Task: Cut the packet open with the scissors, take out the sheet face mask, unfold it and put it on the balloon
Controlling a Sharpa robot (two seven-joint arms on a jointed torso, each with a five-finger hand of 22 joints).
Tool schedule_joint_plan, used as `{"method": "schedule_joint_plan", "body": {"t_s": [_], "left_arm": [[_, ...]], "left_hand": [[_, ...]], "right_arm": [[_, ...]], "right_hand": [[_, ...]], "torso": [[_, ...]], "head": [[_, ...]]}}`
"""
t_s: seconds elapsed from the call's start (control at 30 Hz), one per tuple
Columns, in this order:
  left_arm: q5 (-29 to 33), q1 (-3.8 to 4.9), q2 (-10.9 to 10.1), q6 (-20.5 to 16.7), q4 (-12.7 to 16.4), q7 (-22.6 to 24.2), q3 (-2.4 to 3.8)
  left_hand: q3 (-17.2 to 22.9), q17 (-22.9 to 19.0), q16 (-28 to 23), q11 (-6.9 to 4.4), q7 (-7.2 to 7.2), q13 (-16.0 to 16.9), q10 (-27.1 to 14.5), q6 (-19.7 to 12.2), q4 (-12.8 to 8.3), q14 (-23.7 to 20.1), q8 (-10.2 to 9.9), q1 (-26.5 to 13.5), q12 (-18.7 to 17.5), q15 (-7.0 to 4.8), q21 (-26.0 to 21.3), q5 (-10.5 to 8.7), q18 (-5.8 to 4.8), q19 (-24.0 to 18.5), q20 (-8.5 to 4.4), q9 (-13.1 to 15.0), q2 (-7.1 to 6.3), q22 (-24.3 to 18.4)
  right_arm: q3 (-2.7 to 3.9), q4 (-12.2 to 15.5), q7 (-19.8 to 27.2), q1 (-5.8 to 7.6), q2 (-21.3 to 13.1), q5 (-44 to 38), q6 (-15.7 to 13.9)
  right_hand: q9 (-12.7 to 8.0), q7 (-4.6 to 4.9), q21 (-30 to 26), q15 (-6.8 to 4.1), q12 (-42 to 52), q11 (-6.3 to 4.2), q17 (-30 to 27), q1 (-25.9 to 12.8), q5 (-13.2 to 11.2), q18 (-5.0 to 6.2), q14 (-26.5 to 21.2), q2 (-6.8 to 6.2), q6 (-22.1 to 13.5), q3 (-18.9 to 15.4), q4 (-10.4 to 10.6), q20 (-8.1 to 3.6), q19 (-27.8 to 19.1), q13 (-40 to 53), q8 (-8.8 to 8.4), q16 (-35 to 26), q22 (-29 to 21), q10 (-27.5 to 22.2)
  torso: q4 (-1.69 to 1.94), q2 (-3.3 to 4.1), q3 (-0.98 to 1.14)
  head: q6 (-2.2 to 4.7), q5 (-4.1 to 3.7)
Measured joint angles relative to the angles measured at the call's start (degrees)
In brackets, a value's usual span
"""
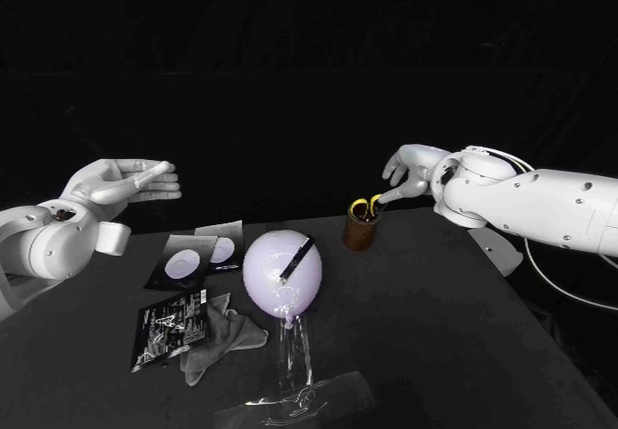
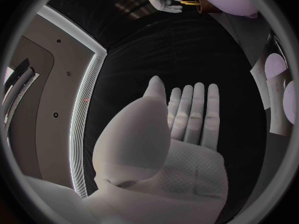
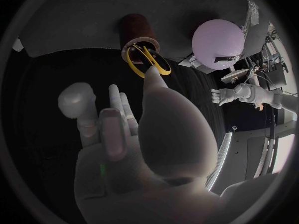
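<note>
Lilac in tint and egg-shaped, the balloon (image 1: 271,273) is seen in the head view near the middle of the black table (image 1: 425,322), mounted on a clear stand (image 1: 296,357), with a dark strip laid slantwise on its face. A black packet (image 1: 171,329) is laid flat to the left of the stand, a grey crumpled sheet (image 1: 229,338) touching its edge, and two packets with pale round marks (image 1: 183,262) are placed behind it. The scissors (image 1: 366,208) are stood in a brown cup (image 1: 359,234) behind the balloon, only their yellow handles being shown. The left hand (image 1: 122,186) is held above the table's left edge, well apart from everything, its fingers straight and nothing grasped; the flat bare palm is confirmed by the left wrist view. The right hand (image 1: 414,170) is raised just beside the cup with fingers spread and nothing held. In the right wrist view its thumb tip is placed at the handle loops, a nearness less plain from the head; whether contact is made cannot be told.
</note>
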Motion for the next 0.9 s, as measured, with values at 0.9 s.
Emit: {"method": "schedule_joint_plan", "body": {"t_s": [0.9], "left_arm": [[-3.00,-1.13,-1.55,-0.20,6.29,0.98,-0.02]], "left_hand": [[-0.16,1.17,2.09,-0.82,-0.52,0.09,2.94,1.58,-0.17,4.88,-0.58,3.85,-0.84,-1.41,2.03,0.00,-0.09,4.01,-1.34,-1.38,0.67,0.26]], "right_arm": [[0.04,22.89,13.72,0.24,-9.83,10.90,-17.49]], "right_hand": [[-2.22,-3.49,15.81,-3.68,20.27,-4.64,6.70,5.73,0.53,-0.96,-0.03,3.93,12.55,7.48,-0.11,-3.29,3.29,18.79,0.61,2.28,0.01,17.99]], "torso": [[0.21,0.03,-0.21]], "head": [[0.12,2.02]]}}
